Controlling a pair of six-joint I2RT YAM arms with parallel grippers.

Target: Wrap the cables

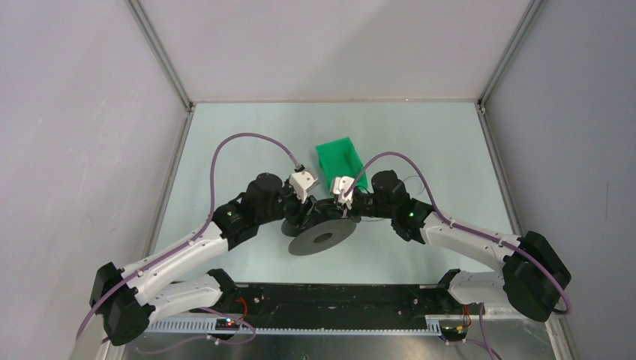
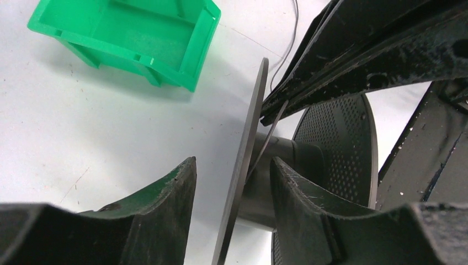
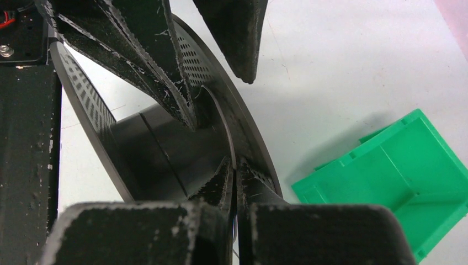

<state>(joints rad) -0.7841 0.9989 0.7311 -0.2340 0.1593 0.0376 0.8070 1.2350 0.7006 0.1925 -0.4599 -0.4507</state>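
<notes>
Bright, even overhead light; soft shadows, blurred close-ups

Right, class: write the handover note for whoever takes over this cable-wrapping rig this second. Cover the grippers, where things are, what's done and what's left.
Left gripper: open, fingers astride one flange of the tilted spool.
Right gripper: shut on the cable, close to the hub.
Cable: runs from that pinch across to the flange between the left gripper's fingers; the slack trails away over the table.
Green bin: beyond the spool.
Done: cable is at the flange; no turns visible on it.
Left: wind the cable on.
</notes>
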